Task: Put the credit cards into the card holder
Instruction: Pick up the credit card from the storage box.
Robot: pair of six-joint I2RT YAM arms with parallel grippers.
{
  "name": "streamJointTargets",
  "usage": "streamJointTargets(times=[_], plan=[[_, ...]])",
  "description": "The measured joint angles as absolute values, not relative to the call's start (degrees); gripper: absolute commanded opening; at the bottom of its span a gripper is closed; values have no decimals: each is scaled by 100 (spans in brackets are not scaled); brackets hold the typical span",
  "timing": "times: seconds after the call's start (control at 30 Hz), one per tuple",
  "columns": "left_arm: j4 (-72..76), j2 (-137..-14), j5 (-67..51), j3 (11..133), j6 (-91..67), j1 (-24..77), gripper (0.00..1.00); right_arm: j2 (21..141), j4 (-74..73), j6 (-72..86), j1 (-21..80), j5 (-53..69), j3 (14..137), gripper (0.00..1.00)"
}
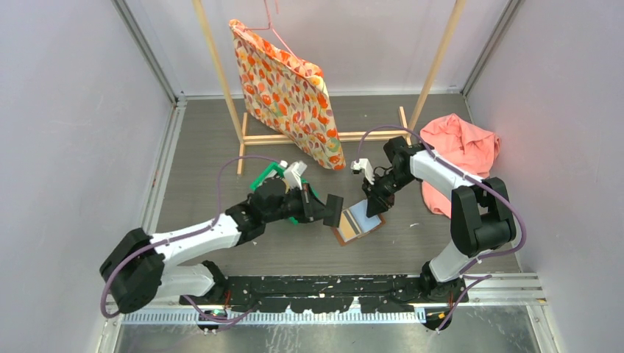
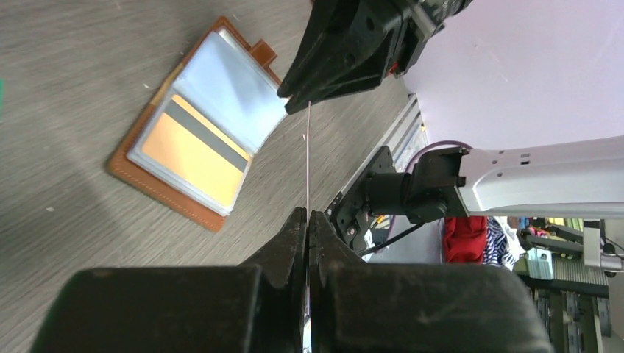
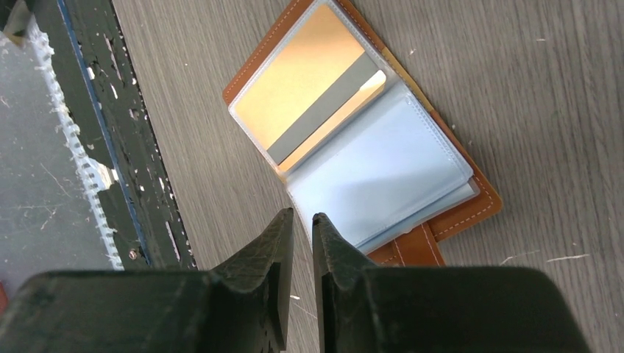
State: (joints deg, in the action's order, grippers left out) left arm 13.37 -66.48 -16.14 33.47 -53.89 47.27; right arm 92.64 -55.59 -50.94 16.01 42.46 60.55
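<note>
Tabletop (image 1: 221,147) under card holder (image 1: 358,223); lilac walls (image 1: 66,110)

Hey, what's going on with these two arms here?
The left gripper is shut on a card, holding it edge-on above the table. The right gripper, its fingers slightly apart, is at the wallet's pale blue side; whether it touches is unclear. The wallet lies open on the table beneath them, with a gold card already in a clear sleeve.
</note>
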Motion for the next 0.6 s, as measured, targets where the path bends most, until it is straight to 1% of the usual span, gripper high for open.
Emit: streamJointTargets(times=[0.2, 0.37, 0.6], plan=[[2049, -7756, -1184, 3413, -5614, 5419, 1, 9327, -5559, -5078, 1472, 4219, 6055, 21], [2316, -8532, -928, 3610, -5793, 5706, 0, 9415, -5557, -5063, 1391, 4204, 6055, 22], [2635, -9011, -650, 3699, -6069, 5791, 0, 9574, -5522, -4939, 1374, 4150, 6055, 22]])
